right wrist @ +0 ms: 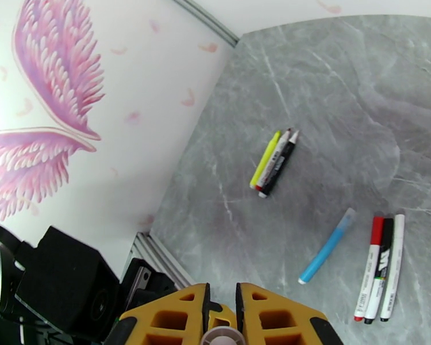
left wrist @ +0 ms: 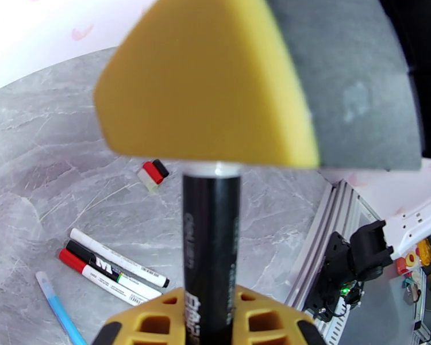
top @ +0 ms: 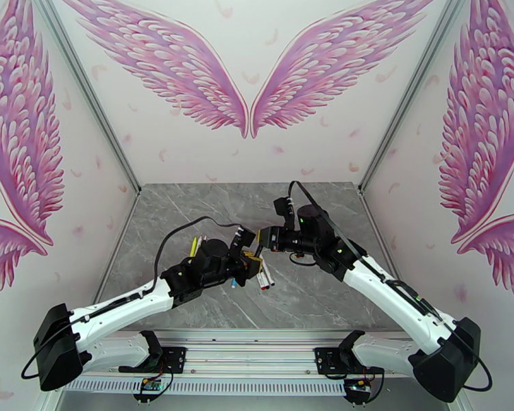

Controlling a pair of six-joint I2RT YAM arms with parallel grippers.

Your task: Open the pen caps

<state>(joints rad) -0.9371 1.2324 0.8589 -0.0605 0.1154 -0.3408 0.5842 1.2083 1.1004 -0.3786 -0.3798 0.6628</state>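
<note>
My left gripper (left wrist: 212, 309) is shut on a black pen (left wrist: 211, 237), held off the table and pointing away from the wrist. The pen's far end goes under the yellow and grey fingers (left wrist: 215, 81) of my right gripper (right wrist: 221, 317), which is shut on a pale round pen cap (right wrist: 221, 337). From above, the left gripper (top: 249, 255) and right gripper (top: 260, 240) meet tip to tip over the table's middle. Small loose red, white and black caps (left wrist: 153, 172) lie together on the table.
On the grey marble table (top: 312, 296) lie three pens side by side (right wrist: 381, 265), a blue pen (right wrist: 327, 245), and a yellow, a white and a black pen bunched together (right wrist: 274, 161). Walls close the table's sides and back.
</note>
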